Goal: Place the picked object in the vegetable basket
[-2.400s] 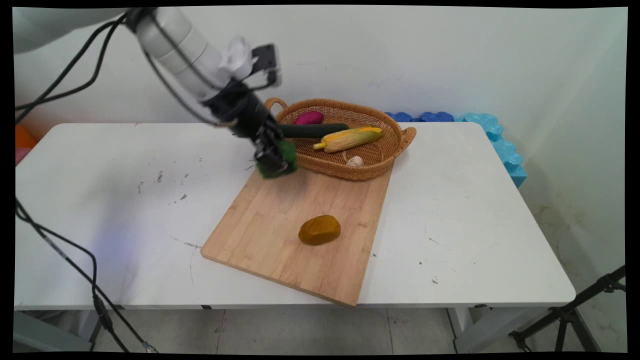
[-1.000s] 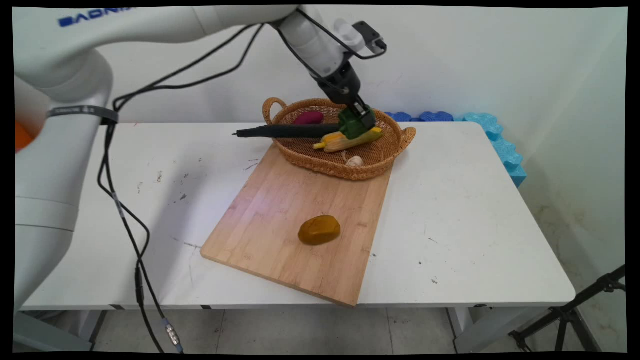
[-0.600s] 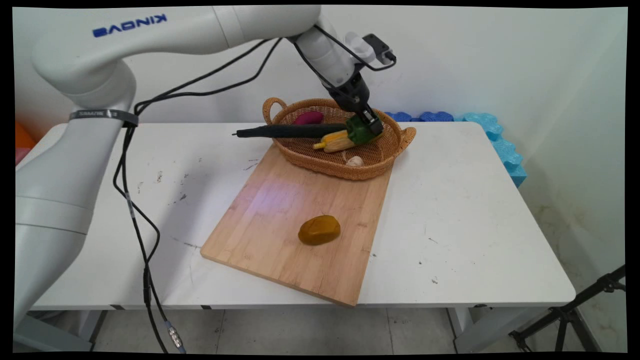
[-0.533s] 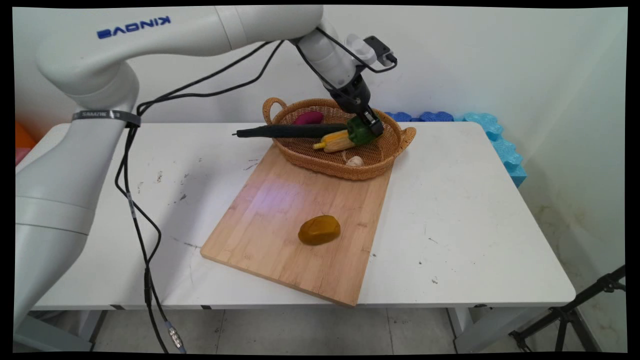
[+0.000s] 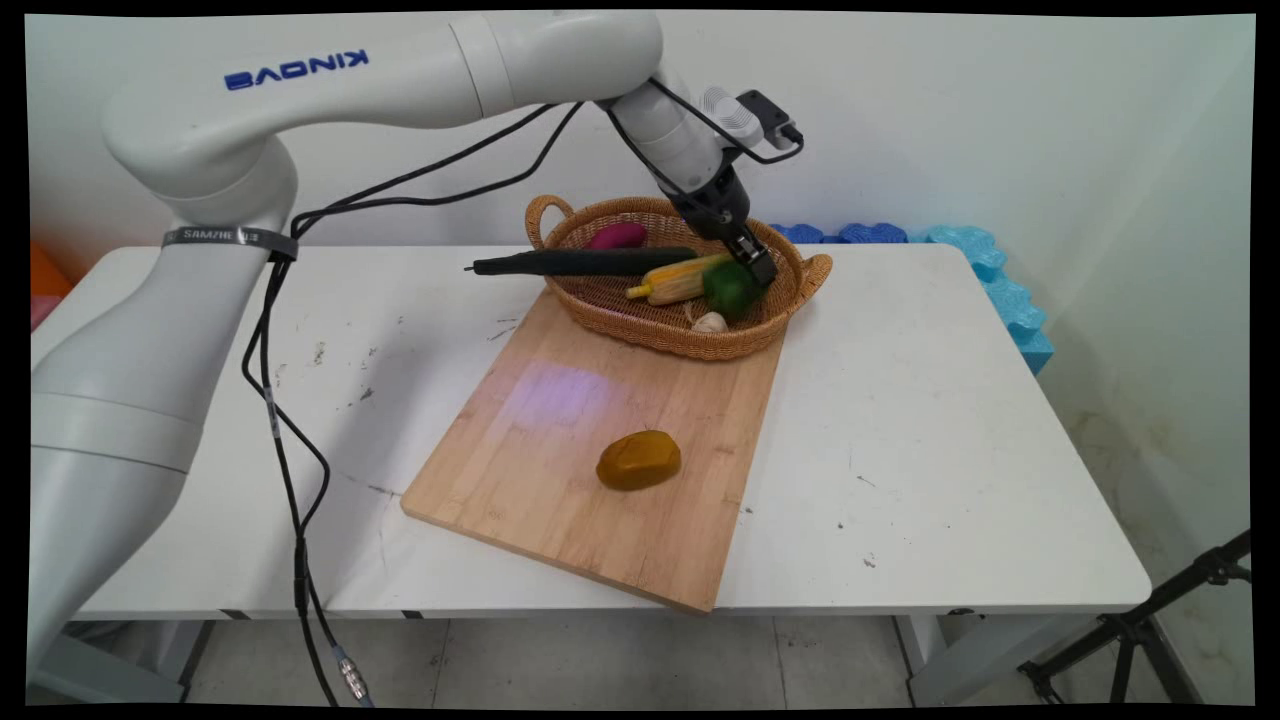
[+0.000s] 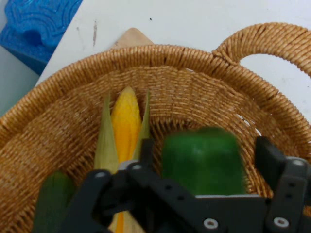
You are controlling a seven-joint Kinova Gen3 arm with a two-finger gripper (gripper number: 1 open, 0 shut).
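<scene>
My gripper [image 5: 758,268] hangs over the right part of the wicker basket [image 5: 795,292], open. A green pepper [image 5: 730,288] lies just below its fingertips, beside the corn cob [image 5: 680,282], free of the fingers. In the hand view the pepper [image 6: 201,162] shows blurred between the two spread fingers [image 6: 146,153], with a gap on each side. The corn [image 6: 125,121] and the end of a dark cucumber [image 6: 52,204] lie to its left on the basket floor [image 6: 194,97].
The basket also holds a long dark cucumber [image 5: 590,262] sticking out over its left rim, a purple eggplant [image 5: 617,236] and a garlic bulb [image 5: 710,322]. A wooden cutting board [image 5: 540,430] lies in front with a brown potato [image 5: 639,460] on it. Blue foam [image 5: 990,270] lines the far right.
The gripper carried the green pepper from the board's far corner to above the basket, then opened. The pepper dropped out of the fingers and now lies lower, beside the corn.
</scene>
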